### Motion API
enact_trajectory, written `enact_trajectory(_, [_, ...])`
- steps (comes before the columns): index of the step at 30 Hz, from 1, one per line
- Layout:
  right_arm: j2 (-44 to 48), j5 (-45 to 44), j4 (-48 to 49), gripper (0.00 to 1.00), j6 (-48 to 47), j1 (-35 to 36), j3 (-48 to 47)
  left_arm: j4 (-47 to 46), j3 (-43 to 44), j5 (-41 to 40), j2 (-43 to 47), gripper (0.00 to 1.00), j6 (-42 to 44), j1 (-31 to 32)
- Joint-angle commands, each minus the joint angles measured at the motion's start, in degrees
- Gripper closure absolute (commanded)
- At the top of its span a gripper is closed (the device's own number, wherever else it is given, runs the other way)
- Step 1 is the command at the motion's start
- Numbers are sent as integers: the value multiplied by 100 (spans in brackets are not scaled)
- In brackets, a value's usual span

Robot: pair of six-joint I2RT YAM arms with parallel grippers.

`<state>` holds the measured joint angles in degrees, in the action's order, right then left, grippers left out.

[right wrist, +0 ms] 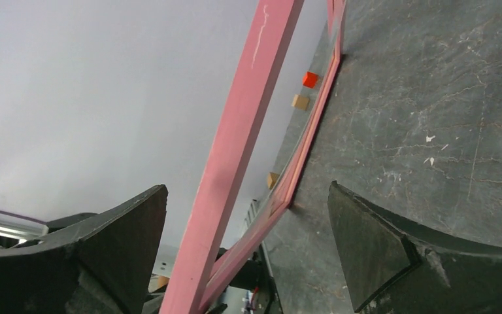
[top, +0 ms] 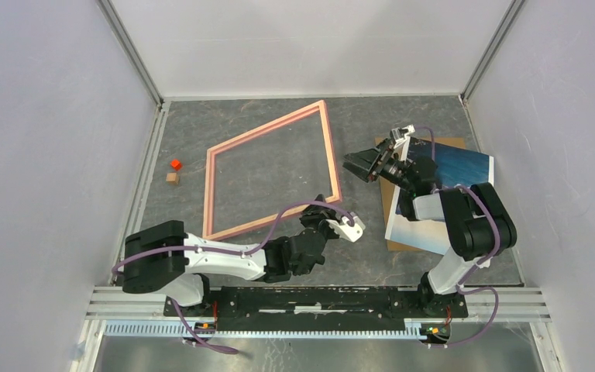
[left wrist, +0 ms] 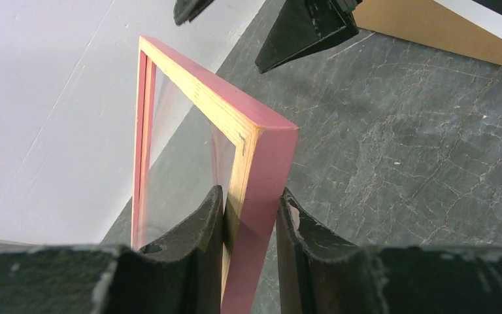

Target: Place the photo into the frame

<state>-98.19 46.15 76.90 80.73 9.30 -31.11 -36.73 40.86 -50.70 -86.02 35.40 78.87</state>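
Frame corner clamped in left pincer, frame tilted, one rail on worktop. Right pincer wide open, empty, near frame's right rail. Photo lies on brown backing board, right of frame.

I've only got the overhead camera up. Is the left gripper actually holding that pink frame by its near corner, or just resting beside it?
Observer: Holding it. The left wrist camera shows the left gripper with both fingers pressed against the frame, one on each side of the rail just below the corner.
Operator: Is there glass in it? I can't tell from above.
Observer: Yes, a clear pane with faint reflections sits inside the rails.
Operator: And the right gripper?
Observer: The right gripper is wide open. In its wrist view the pink rail shows in the gap between the fingers and touches neither.
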Motion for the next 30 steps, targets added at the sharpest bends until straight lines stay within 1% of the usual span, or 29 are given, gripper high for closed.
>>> enact_trajectory(1, [273,-115,-1035,2,-957,237,-173,-432,73,192,291,88,-1241,13])
enact_trajectory(8, [312,-232,-1510,2,-1260,657,-494,-427,39,217,387,88,-1279,9])
enact_trajectory(13, [438,-467,-2321,2,-1708,895,-673,-348,-7,243,498,87,-1292,14])
enact_trajectory(15, [418,-552,-2401,2,-1702,1012,-668,-336,2,275,507,87,-1284,14])
enact_trajectory(23, [-22,-325,-2191,2,-1420,1283,-966,-408,41,420,243,87,-1198,13])
enact_trajectory(26, [-264,-132,-1646,2,-1012,1345,-992,-515,11,468,90,86,-1150,14])
enact_trajectory(30, [-517,100,-681,7,-348,1398,-998,-609,25,586,-155,84,-1200,14])
